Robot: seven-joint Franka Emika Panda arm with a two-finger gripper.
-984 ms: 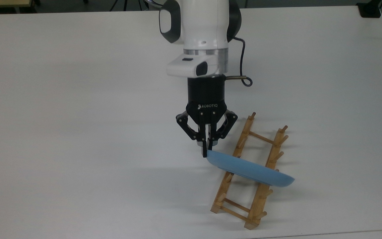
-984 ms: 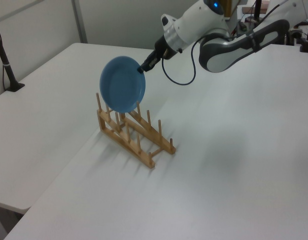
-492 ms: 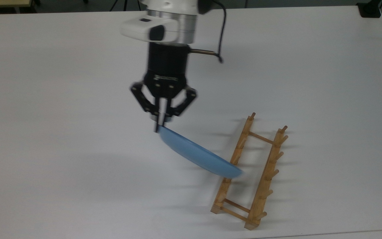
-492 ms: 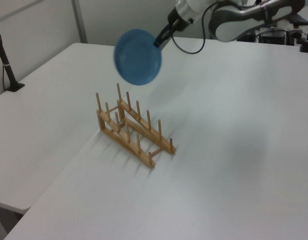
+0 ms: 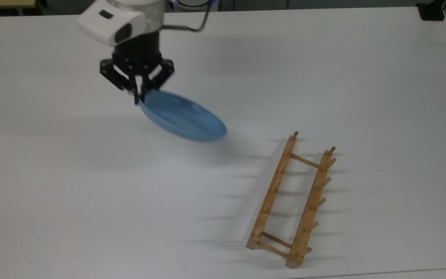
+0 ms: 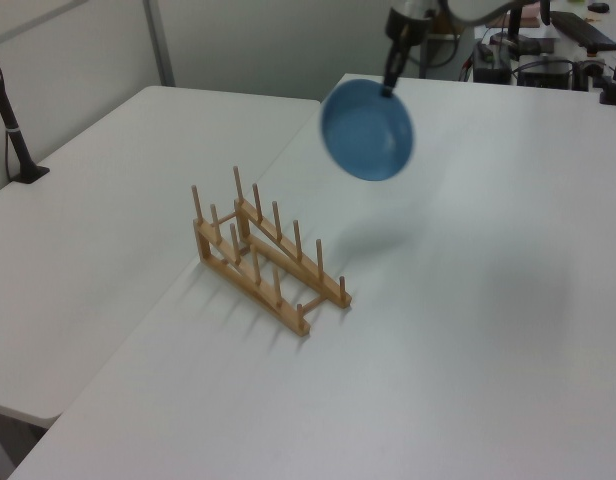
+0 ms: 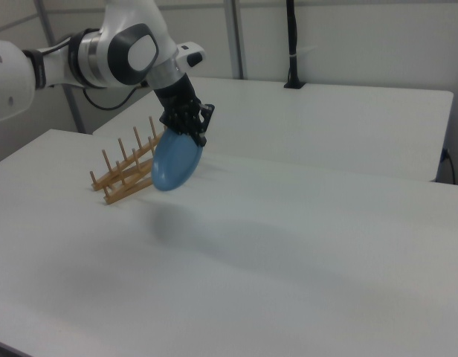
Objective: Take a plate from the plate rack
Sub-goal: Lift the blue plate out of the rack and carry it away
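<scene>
In the top view, going from left to right, the gripper (image 5: 138,99) came first: it hung over the table (image 5: 52,186) toward the top view's upper left, its 2 black fingers pinched closed on the near rim of the plate (image 5: 182,120). The plate trailed away from that pinch toward the top view's lower right, so its broad face slanted down and outward from the fingers, held by 1 edge only. It hung clear of the tabletop; a soft shadow lay below it. Farther right, and well apart from the plate, stood the plate rack (image 5: 290,201), its 2 rails running up and down the top view with the pegs bare.

The left view showed the plate (image 6: 368,130) hanging below the gripper (image 6: 390,83) nearly face-on, high above the table and off to the left view's right of the rack (image 6: 268,255). In the right view the plate (image 7: 175,163) dangled under the gripper (image 7: 190,132), overlapping the rack (image 7: 128,171) behind it.

The plate was plain light blue, round, shallow, with a raised rim and a glossy inside. Its outline looked slightly smeared, possibly from motion. The pick appeared essentially done; a single-edge hold probably left the plate prone to swinging.
</scene>
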